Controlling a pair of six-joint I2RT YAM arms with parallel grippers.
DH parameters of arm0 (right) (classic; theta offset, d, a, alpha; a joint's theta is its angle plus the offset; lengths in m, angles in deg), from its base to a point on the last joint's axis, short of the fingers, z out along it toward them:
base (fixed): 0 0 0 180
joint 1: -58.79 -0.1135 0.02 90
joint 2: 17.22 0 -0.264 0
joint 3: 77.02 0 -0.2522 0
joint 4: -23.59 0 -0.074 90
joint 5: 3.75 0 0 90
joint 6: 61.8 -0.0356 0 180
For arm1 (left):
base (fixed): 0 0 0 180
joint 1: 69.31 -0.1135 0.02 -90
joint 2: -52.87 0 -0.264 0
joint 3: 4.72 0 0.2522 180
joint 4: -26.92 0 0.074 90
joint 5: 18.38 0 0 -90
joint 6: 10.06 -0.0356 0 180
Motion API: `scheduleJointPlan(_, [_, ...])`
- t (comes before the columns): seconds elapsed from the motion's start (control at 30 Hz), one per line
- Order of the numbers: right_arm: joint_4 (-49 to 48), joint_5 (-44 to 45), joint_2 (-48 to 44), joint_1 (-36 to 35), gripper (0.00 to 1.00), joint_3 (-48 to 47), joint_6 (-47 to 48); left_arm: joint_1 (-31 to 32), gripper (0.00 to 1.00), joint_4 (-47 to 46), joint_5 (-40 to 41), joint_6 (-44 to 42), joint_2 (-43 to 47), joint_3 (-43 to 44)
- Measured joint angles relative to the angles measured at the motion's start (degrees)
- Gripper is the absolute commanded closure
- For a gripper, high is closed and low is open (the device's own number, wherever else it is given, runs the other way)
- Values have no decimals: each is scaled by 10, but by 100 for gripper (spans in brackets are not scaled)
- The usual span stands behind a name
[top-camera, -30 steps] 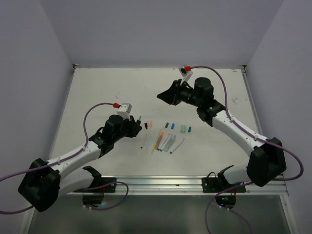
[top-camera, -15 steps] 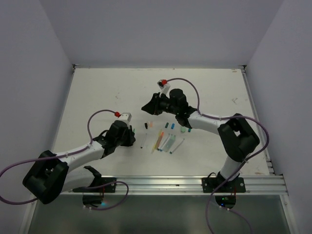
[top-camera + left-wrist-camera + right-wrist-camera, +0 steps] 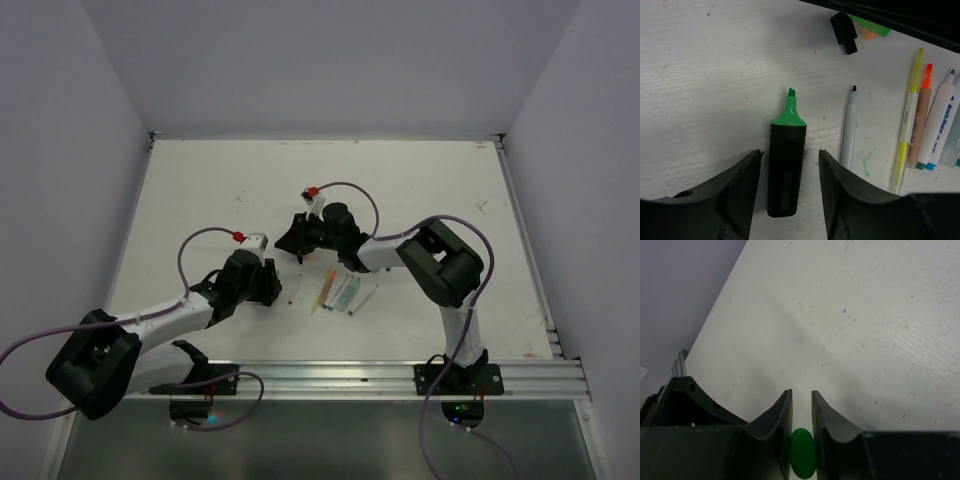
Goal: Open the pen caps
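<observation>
at right tool [image 3: 801, 393]: 1 green cap [image 3: 802, 459]; loose: 1 black cap [image 3: 845, 32]

My right hand [image 3: 801, 399] hid most of the green cap [image 3: 802, 452], cut off at the frame's bottom. In the left wrist view's upper right, a dark arm [image 3: 920, 15] covered a green piece [image 3: 872, 26] beyond naming.

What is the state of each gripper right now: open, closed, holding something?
Left gripper: open, astride the green highlighter, not gripping it.
Right gripper: closed on a green cap.
</observation>
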Motion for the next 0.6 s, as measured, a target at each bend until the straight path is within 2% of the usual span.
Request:
scheduleJointPlan(0.1, [-16,0,21,-3,100,-10,0,0,34,15,12,2,15,0])
scheduleJointPlan(0.17, [-23,0,34,-7,100,-15,0,-1,30,33,23,4,35,0])
scheduleJointPlan(0.2, [-27,1,40,-10,98,-17,-1,-1,26,43,28,7,48,0])
scheduleJointPlan(0.5, [-54,1,89,-35,80,-27,-4,-1,12,164,104,21,173,54])
scheduleJointPlan(0.6, [-59,3,94,-35,69,-25,-5,-1,9,191,128,21,203,83])
